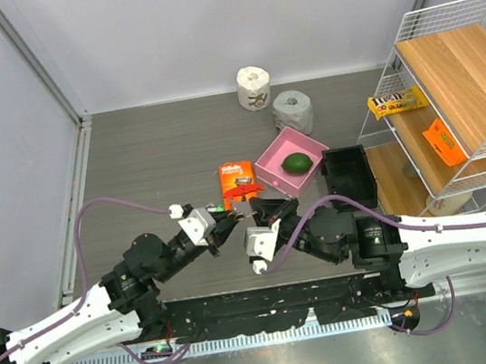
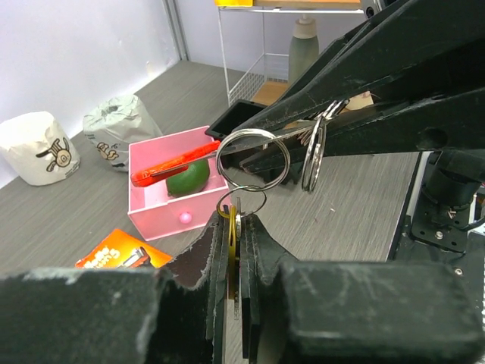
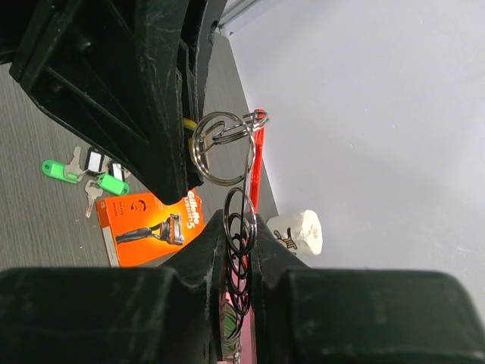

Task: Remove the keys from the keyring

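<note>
Between the two claws, clear of the table [image 1: 130, 162], hangs the keyring [image 2: 170, 168]: red tag out to one side, linked steel rings [image 2: 220, 161] strung across the gap. Left gripper [image 2: 235, 227] is clamped fully closed on a yellow-tagged key [image 2: 232, 254] hooked to the smallest ring. Right gripper [image 3: 241, 227] is pinched closed on the far end of the rings. Loose keys [image 3: 95, 163] with green and black/white tags lie on the table beside the orange razor box [image 3: 151, 220].

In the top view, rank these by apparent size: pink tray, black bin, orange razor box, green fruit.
1. Pink tray and black bin: they look about alike, so I won't rank one above the other.
2. Orange razor box.
3. Green fruit, the smallest.
</note>
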Robot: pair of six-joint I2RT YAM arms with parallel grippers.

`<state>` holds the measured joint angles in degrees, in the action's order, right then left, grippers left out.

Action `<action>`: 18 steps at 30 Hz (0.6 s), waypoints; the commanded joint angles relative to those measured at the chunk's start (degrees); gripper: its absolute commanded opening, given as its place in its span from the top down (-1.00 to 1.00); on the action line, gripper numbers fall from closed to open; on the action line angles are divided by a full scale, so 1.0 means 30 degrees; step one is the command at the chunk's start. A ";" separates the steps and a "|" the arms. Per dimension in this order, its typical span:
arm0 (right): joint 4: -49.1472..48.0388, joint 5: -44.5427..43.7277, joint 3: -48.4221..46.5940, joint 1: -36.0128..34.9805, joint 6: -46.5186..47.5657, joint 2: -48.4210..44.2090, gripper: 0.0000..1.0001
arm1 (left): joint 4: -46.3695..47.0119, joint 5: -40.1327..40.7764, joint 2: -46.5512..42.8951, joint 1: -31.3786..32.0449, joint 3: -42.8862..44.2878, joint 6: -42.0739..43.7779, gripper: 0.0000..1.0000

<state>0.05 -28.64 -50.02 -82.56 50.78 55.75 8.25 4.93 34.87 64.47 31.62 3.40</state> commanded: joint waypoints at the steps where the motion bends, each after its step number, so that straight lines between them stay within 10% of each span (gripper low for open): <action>1: -0.1717 -0.0354 -0.0085 -0.0105 -0.0024 -0.0710 0.90 | -0.0551 0.0408 -0.0315 -0.0014 0.0828 -0.0517 0.83; 18: -0.3383 0.0640 0.3429 -0.0105 -0.3622 -0.1678 0.89 | -1.0565 0.0000 0.0677 -0.0014 0.6888 -0.2771 1.00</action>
<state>-4.60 -27.64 -42.13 -82.56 45.67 51.88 -12.88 5.37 35.14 64.66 45.50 -1.63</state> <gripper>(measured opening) 0.167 0.086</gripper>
